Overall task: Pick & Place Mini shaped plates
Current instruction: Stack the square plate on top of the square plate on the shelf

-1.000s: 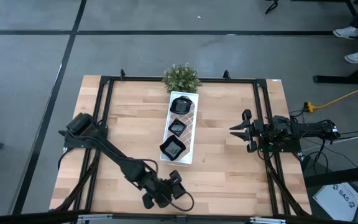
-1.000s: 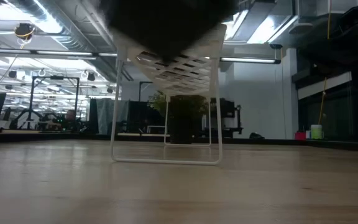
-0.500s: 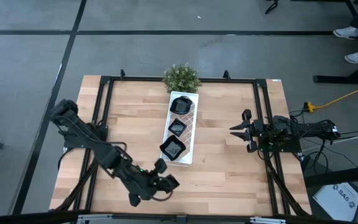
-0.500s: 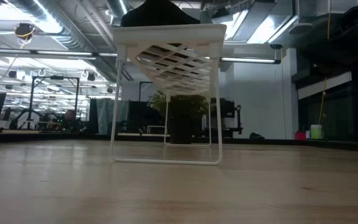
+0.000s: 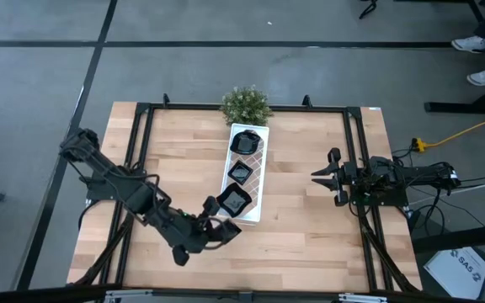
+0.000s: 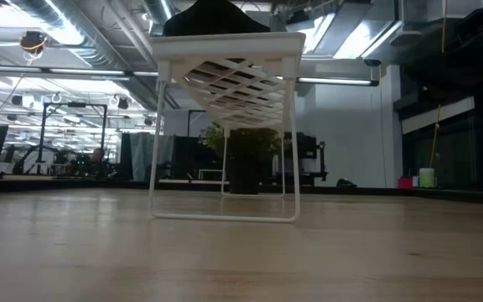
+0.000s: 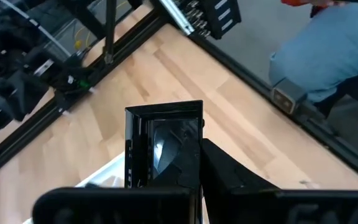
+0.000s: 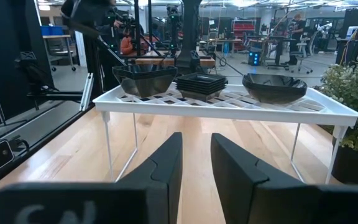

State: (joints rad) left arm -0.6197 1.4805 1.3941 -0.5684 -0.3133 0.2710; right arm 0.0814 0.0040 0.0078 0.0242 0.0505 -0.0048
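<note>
Clamping 1 mini shaped plate (image 7: 164, 144) in the left gripper (image 5: 219, 225), with the fingers pressed together on its rim. Holding it on edge, straight out ahead of the fingertips and above the wooden table (image 5: 175, 160). Showing, in the left wrist view, as a glossy black square dish with a straight raised rim and light glinting off its shallow hollow.

Hovering just beside the near end of the long white tray (image 5: 260, 162), which is lying off to the left of this gripper. Carrying more black dishes in 3 places in 1 row on the tray's lattice top:
- A wavy-edged dish (image 5: 234, 200) sitting closest, just beyond the left gripper's fingertips.
- A stack of square dishes (image 5: 242, 172) lying farther out from the gripper, in the middle of the tray.
- A round dish (image 5: 244, 140) resting farthest from it, at the far end of the tray, next to the small potted plant (image 5: 245, 103).

Waiting on the other side of the tray, well apart from it: the right gripper (image 5: 318, 177), with its fingers standing apart and nothing between them. Pointing at the tray's long side, so that all the dishes are showing ahead of its fingertips in the right wrist view, raised on the tray's thin white legs.
</note>
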